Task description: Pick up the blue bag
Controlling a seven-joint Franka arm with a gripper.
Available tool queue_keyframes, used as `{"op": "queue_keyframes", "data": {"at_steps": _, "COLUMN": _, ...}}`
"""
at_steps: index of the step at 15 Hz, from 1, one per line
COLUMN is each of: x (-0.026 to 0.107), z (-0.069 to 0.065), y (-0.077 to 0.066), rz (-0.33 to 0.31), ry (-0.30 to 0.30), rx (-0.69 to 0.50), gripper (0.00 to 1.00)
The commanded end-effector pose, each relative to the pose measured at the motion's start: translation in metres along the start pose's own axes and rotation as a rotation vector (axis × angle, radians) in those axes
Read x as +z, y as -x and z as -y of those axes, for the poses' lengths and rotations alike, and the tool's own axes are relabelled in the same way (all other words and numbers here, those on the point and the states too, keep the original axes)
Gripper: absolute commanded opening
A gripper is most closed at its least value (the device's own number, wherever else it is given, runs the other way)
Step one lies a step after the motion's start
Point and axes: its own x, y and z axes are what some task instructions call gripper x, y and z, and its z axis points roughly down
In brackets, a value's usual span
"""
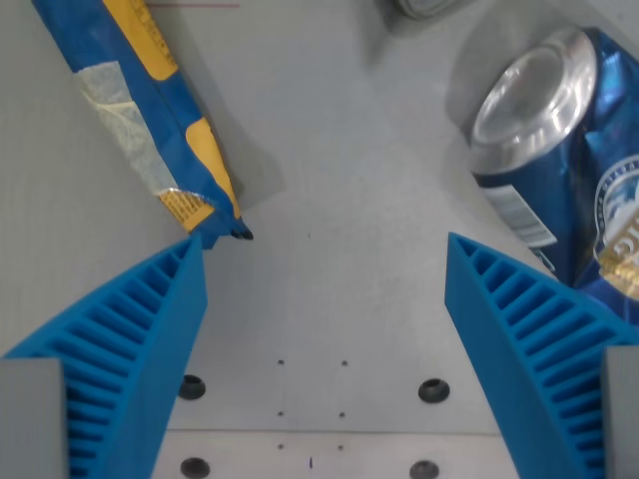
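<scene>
Nearest to the camera, the pincer (pixel 324 264) with its two ribbed blue plastic fingers (pixel 130 339) stands wide apart and holds nothing; between the fingers only the grey tabletop (pixel 329 299) with small screw holes is seen. Just beyond the finger tip on the wrist view's left lies the blue and yellow crinkled plastic bag (pixel 150 110). Its lower corner touches or almost touches that tip, and the rest of the bag runs away up and left of it. The bag is outside the gap, so no grasp is made yet. I judge the pincer must first be centred over the bag, then close and lift. Farther, on the side opposite the bag, lies a dented blue metal can (pixel 559 140).
</scene>
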Motion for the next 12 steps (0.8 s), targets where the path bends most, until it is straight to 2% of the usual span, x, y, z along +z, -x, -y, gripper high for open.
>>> {"op": "queue_keyframes", "data": {"at_steps": 1, "x": 0.008, "z": 0.003, "y": 0.002, "rz": -0.099, "ry": 0.010, "rx": -0.131, "gripper": 1.00}}
{"op": "queue_keyframes", "data": {"at_steps": 12, "x": 0.032, "z": 0.008, "y": -0.005, "rz": -0.108, "ry": 0.017, "rx": -0.202, "gripper": 1.00}}
